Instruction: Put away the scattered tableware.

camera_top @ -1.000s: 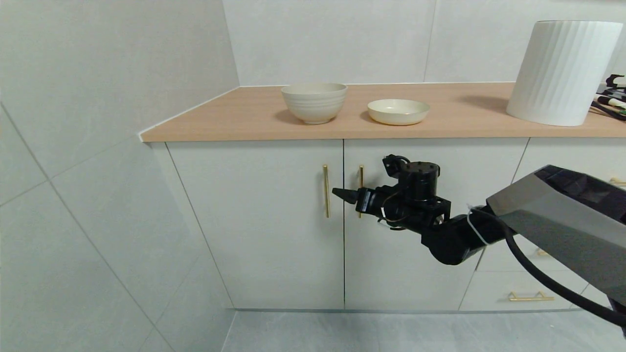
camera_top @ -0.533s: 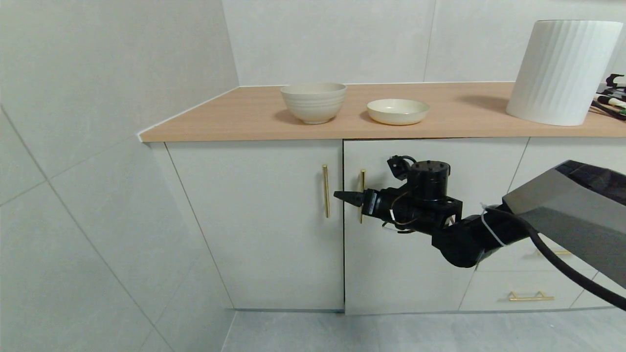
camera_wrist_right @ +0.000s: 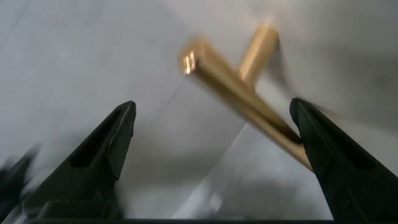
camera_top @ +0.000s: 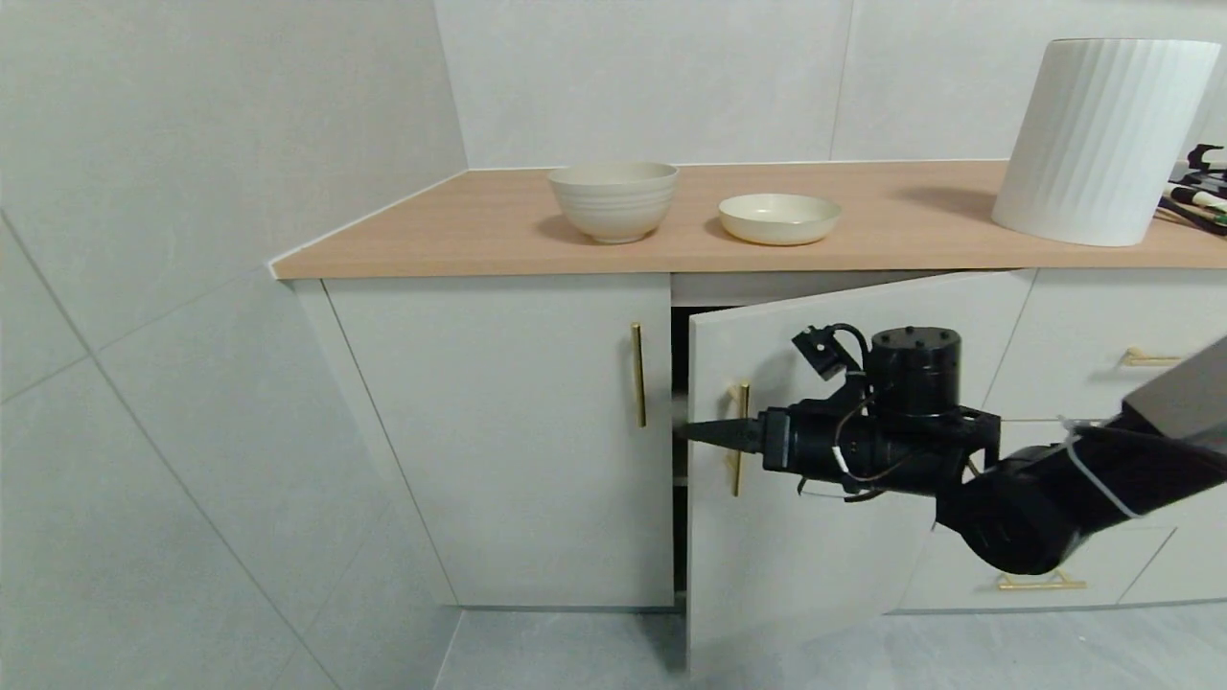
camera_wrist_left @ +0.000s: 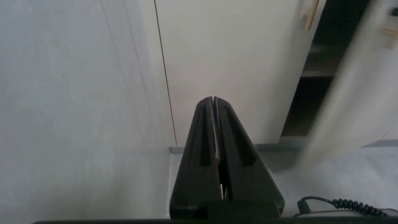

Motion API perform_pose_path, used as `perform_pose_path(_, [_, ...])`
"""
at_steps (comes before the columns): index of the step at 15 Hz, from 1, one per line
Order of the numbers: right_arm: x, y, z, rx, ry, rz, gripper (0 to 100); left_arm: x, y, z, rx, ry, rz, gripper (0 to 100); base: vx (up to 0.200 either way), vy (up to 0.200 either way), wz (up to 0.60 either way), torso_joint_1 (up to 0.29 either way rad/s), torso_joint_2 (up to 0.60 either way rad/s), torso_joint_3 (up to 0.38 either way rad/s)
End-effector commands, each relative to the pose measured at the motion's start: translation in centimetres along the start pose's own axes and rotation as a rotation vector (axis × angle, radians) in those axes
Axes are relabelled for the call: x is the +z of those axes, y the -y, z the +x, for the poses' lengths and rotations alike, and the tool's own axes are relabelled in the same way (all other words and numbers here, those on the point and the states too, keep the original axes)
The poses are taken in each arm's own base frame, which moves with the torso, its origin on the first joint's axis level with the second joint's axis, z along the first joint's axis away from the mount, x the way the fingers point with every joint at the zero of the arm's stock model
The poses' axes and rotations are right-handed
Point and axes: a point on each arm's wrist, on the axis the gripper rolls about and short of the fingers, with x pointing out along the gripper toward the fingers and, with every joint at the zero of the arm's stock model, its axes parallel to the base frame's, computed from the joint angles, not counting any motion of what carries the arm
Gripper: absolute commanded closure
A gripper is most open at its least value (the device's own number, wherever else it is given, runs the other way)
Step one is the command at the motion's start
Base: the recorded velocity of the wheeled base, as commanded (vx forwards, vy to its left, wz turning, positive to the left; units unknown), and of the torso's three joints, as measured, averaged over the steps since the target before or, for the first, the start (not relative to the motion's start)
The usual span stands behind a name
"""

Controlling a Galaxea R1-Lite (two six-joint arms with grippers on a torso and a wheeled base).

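R gripper (camera_top: 707,431) is at the gold handle (camera_top: 739,437) of the r-hand cupboard door (camera_top: 815,565). Door's ajar, dark gap at its edge. R wrist view: fingers (camera_wrist_right: 99,155) apart, handle bar between them, nothing clamped. L gripper (camera_wrist_left: 213,102) has its fingers pressed together, empty. Bowl (camera_top: 613,199) and dish (camera_top: 779,218) sit side by side on the counter (camera_top: 431,240) near its front edge, bowl closer to the left corner.

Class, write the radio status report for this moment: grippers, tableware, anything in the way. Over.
Left gripper shut, empty. Right gripper open, straddling the door handle. Bowl and plate on the countertop. Cabinet door only partly open.
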Motion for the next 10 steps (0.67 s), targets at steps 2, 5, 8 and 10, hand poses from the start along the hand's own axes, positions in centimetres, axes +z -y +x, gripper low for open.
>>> perform_pose_path(2, [-0.4,-2.9,-3.6,0.067,-0.022,-0.014,0,0.0,0.0,0.0,0.001,0.000,0.000,100,0.000,0.000,0.00,0.000,0.00,0.000])
perform_pose_path(5, [-1.5,-4.0,-5.7,0.067,-0.031,-0.009,0,0.7,0.0,-0.2,-0.004,0.035,0.001,100,0.000,0.000,0.00,0.000,0.00,0.000])
perform_pose_path(8, [-2.5,-4.9,-6.8,0.092,-0.021,-0.027,0,7.6,0.3,-2.2,-0.167,0.133,-0.037,100,0.000,0.000,0.00,0.000,0.00,0.000])
perform_pose_path(10, [-3.2,-4.8,-7.0,0.090,-0.027,-0.025,0,12.1,0.6,-1.7,-0.322,0.074,-0.034,100,0.000,0.000,0.00,0.000,0.00,0.000])
